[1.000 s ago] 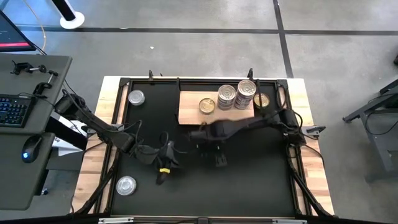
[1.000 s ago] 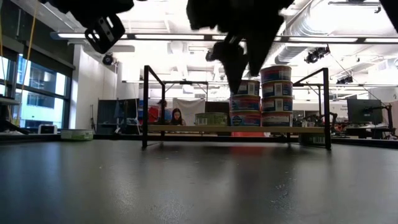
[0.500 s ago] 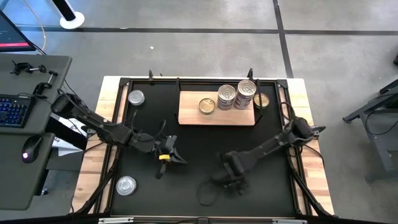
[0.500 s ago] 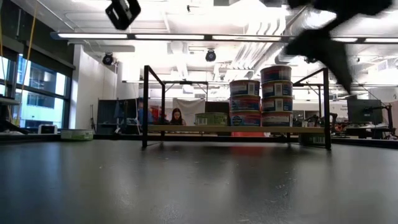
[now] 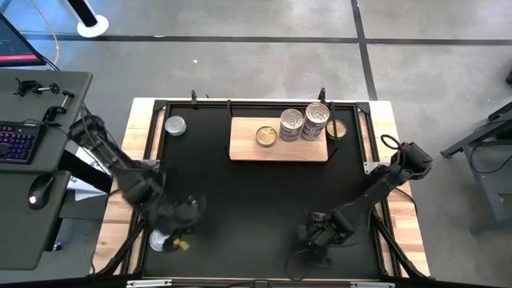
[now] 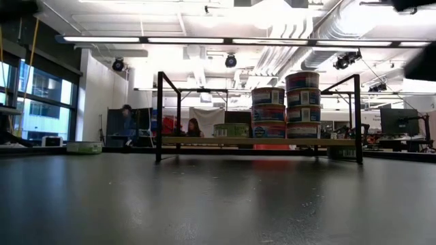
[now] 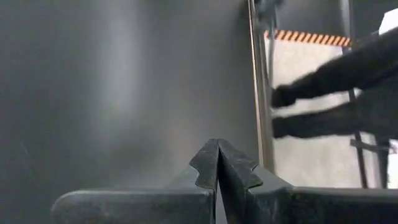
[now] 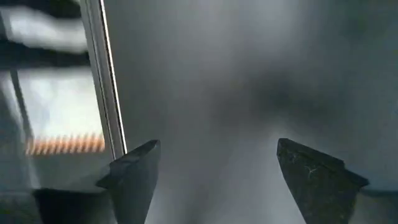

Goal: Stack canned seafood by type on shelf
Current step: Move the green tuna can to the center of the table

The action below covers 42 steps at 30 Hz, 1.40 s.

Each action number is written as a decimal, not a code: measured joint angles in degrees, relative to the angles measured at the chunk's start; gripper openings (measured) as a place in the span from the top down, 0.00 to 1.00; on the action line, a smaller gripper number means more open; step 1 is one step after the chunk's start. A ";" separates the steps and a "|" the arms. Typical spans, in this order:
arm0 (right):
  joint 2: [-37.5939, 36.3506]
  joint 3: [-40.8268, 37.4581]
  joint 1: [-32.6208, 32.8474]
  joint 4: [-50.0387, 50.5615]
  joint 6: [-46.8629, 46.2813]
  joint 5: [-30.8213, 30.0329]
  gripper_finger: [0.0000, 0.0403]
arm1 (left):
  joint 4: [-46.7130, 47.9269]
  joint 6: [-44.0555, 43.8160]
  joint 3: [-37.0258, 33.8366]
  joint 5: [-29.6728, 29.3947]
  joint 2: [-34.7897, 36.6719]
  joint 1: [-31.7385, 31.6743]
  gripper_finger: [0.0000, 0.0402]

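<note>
The light-wood shelf (image 5: 244, 144) stands at the far middle of the black mat, raised on a black frame (image 6: 159, 116). On it are two tall stacks of tins (image 5: 292, 124) (image 5: 318, 116) and one single gold-lidded tin (image 5: 266, 136) (image 5: 337, 129); the stacks (image 6: 268, 112) (image 6: 302, 105) also show in the low view. One silver tin (image 5: 174, 126) sits on the mat's far left. Another (image 5: 161, 239) sits near left, partly under my left arm. My left gripper (image 7: 217, 149) is shut and empty beside that tin. My right gripper (image 8: 214, 165) is open and empty over the near mat (image 5: 316, 236).
Black metal rails (image 5: 152, 136) edge the mat, and one rail (image 8: 107, 74) shows beside my right gripper. A desk with keyboard and mouse (image 5: 36, 192) stands left of the table. People (image 6: 194, 127) are in the room far behind.
My right gripper has swung away from the shelf toward the table's near edge and now hangs low over the near mat. My left gripper has moved from the mat's middle toward the near left corner, ending beside the silver tin there. The tins have stayed put.
</note>
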<state>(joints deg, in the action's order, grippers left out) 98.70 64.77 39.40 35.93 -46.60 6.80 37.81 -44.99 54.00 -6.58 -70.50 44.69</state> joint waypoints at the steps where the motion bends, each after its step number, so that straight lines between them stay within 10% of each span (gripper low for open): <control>1: 0.00 -0.02 -0.21 -2.24 -0.83 -2.58 0.23 | 0.67 -3.10 0.00 -1.09 0.00 2.38 1.00; 15: 0.04 0.73 -2.81 -2.98 2.92 -13.82 0.40 | 13.39 -29.92 0.00 -2.28 -6.82 23.46 1.00; 26: -8.63 -7.50 1.50 1.70 -2.74 -10.88 0.97 | 13.59 -35.73 -0.03 7.04 -16.67 23.16 1.00; 42: -33.12 -19.73 7.86 -3.82 -25.01 -33.37 1.00 | 10.46 -28.99 0.29 3.05 -22.82 12.74 1.00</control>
<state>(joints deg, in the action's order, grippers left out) 65.57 45.04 47.26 32.10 -71.61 -26.56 48.28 -73.98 54.30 -3.53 -93.32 57.43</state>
